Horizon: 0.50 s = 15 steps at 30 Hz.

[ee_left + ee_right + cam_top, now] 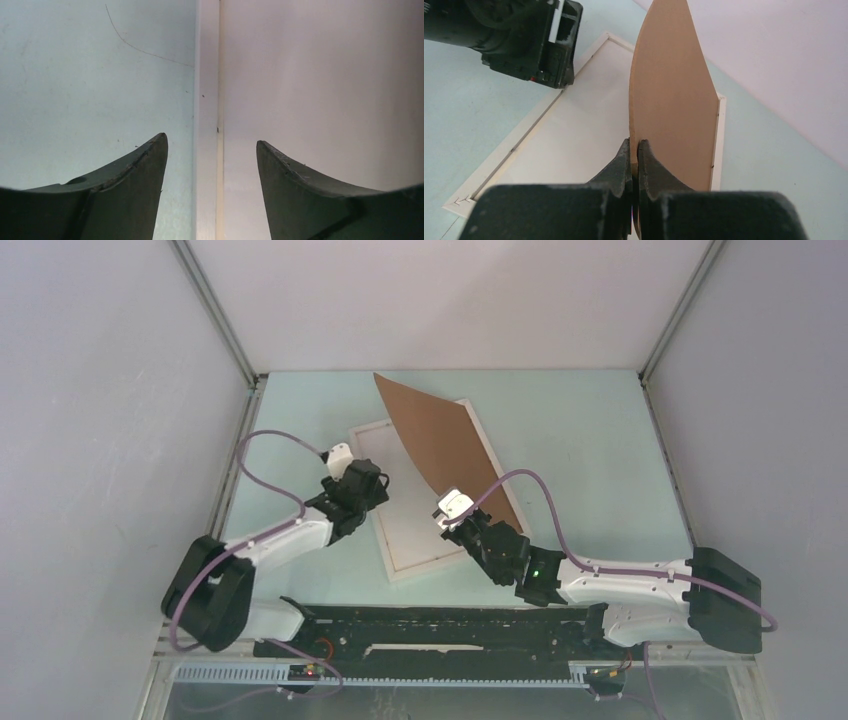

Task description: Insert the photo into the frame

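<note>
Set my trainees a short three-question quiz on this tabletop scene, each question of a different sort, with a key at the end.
1. True or false: the right pincer is shut on the brown backing board.
2. Multiple choice: the left pincer is
A) open over the rim of the frame
B) shut on the frame
C) holding the board
3. Short answer: what does the frame lie flat on?

Key
1. True. The board's near edge is pinched between the fingers, and the board stands raised over the frame.
2. A
3. The table.
</note>
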### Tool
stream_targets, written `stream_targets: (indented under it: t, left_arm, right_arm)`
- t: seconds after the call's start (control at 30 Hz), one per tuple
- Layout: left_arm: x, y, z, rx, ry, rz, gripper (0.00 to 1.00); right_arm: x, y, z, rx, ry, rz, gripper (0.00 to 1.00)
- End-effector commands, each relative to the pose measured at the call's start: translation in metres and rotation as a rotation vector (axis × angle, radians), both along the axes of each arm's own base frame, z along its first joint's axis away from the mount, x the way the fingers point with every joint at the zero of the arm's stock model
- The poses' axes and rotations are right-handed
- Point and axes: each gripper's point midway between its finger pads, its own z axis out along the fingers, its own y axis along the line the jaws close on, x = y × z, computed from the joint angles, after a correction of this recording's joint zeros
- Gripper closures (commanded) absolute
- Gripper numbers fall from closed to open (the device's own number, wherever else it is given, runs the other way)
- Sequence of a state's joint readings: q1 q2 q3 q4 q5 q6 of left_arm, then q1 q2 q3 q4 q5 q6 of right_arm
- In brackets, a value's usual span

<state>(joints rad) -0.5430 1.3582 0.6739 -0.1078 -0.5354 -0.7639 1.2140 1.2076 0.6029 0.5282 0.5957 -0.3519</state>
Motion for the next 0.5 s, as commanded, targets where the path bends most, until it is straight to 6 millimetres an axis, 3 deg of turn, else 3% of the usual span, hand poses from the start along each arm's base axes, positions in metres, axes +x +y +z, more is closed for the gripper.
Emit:
stream_targets:
  t: [0.0,0.07,0.27,0.47]
  left_arm:
    - [-0.038,-0.007,-0.009,-0.094,0.069,-0.004,0.31]
    - [-0.055,-0.015,-0.017,-0.134,0.103,-0.024,0.34]
    - [-0.099,-0.037,-0.026,-0.156,0.15,-0.073,0.31]
    - [-0.111,-0.039,-0.032,-0.139,0.162,-0.071,0.42]
  right_arm:
    - [-0.014,0.007,-0.042,0.056,0.181,0.04,1.0]
    - [-0.014,0.007,-0.042,0.057,0.181,0.038,1.0]
    - [-0.014,0.007,-0.042,0.058,0.183,0.038,1.0]
    - [-0.016,0.008,-0.043,0.057,0.186,0.043,1.0]
